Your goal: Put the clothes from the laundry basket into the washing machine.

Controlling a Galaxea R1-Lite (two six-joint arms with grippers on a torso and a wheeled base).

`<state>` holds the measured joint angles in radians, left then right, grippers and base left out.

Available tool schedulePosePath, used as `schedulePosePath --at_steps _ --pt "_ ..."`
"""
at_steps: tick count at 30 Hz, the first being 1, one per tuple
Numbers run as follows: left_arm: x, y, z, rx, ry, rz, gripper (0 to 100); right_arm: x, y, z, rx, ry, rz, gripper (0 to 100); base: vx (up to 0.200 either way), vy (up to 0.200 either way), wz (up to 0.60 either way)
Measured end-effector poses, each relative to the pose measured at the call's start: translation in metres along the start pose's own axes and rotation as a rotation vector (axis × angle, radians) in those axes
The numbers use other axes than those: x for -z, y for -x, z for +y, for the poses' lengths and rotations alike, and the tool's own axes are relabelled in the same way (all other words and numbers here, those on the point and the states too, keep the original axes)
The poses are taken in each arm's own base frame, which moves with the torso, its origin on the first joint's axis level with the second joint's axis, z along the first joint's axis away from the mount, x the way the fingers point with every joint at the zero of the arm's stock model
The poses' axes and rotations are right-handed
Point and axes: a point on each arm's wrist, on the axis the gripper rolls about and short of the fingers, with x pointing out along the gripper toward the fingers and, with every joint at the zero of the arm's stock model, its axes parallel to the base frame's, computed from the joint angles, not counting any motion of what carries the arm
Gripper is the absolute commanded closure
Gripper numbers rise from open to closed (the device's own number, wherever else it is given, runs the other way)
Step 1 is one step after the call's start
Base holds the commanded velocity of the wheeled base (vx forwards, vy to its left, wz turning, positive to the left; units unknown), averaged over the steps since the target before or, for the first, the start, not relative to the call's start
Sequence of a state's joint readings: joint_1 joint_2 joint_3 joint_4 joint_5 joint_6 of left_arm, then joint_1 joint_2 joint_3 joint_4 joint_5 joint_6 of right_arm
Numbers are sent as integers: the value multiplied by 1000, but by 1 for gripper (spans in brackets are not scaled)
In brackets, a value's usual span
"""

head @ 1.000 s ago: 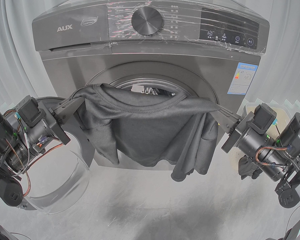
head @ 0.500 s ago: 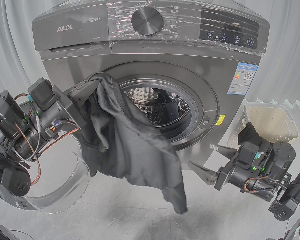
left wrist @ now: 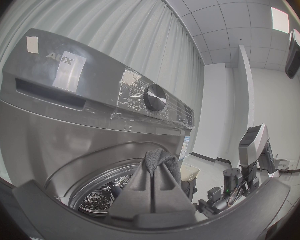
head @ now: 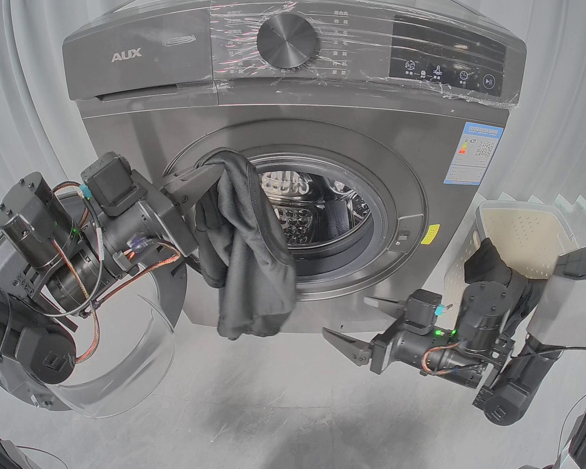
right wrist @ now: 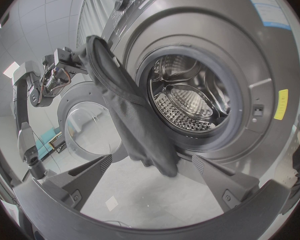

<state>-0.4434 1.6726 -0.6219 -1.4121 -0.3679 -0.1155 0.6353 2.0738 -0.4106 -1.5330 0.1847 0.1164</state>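
The left gripper (head: 208,167) is raised at the upper left rim of the door opening of the grey front-loading washing machine (head: 143,131). Its fingers (left wrist: 133,190) are pressed together on a fold of the dark grey knit shirt (head: 247,255). A bit of fabric pokes up past the fingertips and the rest hangs straight down below them, in front of the left part of the opening, its lower end clear of the floor. Just beyond those fingers lies the perforated steel drum (head: 306,213), and below and behind them the round glass door (head: 111,359) stands swung open. The right gripper (head: 358,327) is low, before the machine's lower right, its fingers (right wrist: 90,174) spread wide and holding nothing, pointed toward the hanging shirt but apart from it. Behind those fingers sits the cream perforated plastic laundry basket (head: 534,229), with another dark garment (head: 485,262) draped over its near rim. Above the left fingers the drawer front carries white brand lettering, and clear film covers the panel with the round metal dial (head: 286,40) and the dark touch panel (head: 446,60) with its white icons. A blue-bordered label (head: 473,153) with coloured bars and a small yellow sticker (head: 430,234) sit right of the opening; their print is too small to read.
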Motion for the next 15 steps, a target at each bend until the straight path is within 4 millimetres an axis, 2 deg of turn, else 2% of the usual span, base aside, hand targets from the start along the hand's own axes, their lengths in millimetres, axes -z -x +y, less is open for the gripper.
schedulePosePath --at_steps 3,15 --pt "4 -3 -4 1 -2 12 100 2 -23 -1 0 20 -27 0 0 0 0" --pt "10 -9 -11 47 23 17 100 11 -71 3 -22 24 -89 0 0 0 0"
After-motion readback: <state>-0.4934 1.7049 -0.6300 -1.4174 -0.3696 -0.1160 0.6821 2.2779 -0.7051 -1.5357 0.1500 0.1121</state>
